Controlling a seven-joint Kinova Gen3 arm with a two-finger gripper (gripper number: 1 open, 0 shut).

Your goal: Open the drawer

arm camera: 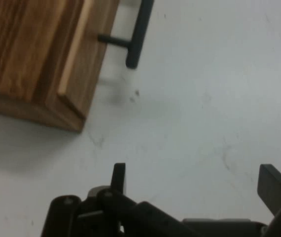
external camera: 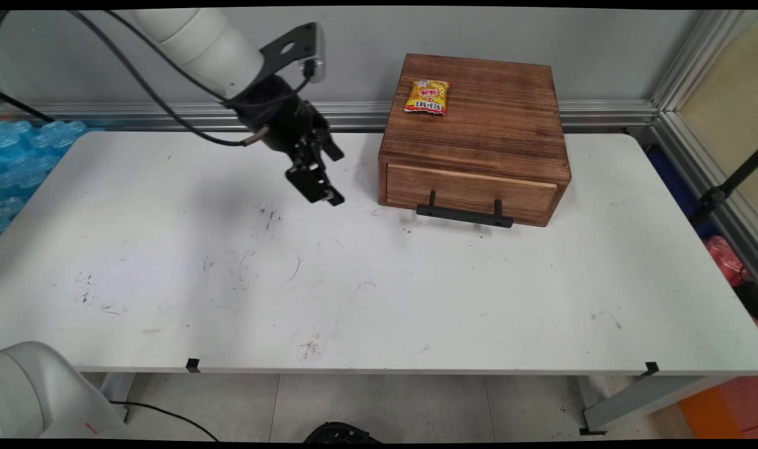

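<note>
The claw (external camera: 319, 187) is held above the white table (external camera: 366, 293), its fingers (arm camera: 273, 187) spread apart with nothing between them. Just to its right a wooden drawer box (external camera: 478, 134) is set, the drawer shut flush and its black handle (external camera: 465, 214) projecting past the front edge. A yellow snack packet (external camera: 427, 96) is seen on the box top, beyond the claw and higher. Bare tabletop is left open on the claw's near side and to its left, out to the table's edges.
</note>
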